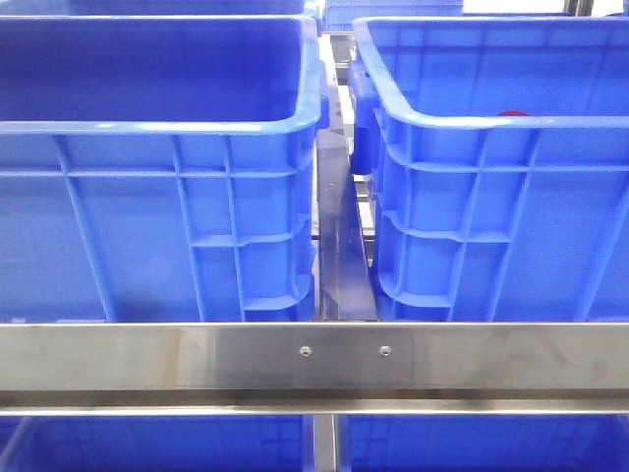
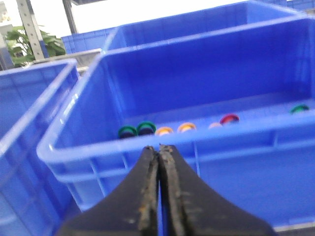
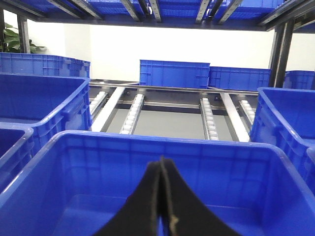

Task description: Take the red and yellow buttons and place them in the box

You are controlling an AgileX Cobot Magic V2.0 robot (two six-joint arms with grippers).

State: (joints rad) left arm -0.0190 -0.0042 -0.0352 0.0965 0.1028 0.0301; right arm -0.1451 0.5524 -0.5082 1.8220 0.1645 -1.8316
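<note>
Nearest the front camera, a stainless steel rail [image 1: 314, 364] is seen running across the view, and just behind it two blue crates are set side by side with a narrow gap between them. Neither arm is seen from the front. Behind the rail, the left crate [image 1: 157, 216] appears empty as far as its interior shows, while in the right crate [image 1: 491, 197] a small patch of red [image 1: 512, 115] is glimpsed just over the near rim; what it is cannot be told from there.

In the left wrist view, the left gripper [image 2: 158, 150] is held fully closed, jaws pressed together with nothing between them, just outside the near wall of a crate [image 2: 147, 147]. Inside that crate, a row of buttons is scattered on the floor: two green ones [image 2: 136, 130], two yellow-orange ones [image 2: 175, 129], a red button [image 2: 229, 118] and another green one further along. The right gripper [image 3: 161, 164] is likewise closed and empty, poised over the box [image 3: 162, 140], whose visible floor is bare.

Several risks are judged from this. The closed jaws must be opened before descent, or a button would be pushed aside. The crate rim could be struck on entry. Green buttons lying just beside the yellow ones could be seized by mistake.
</note>
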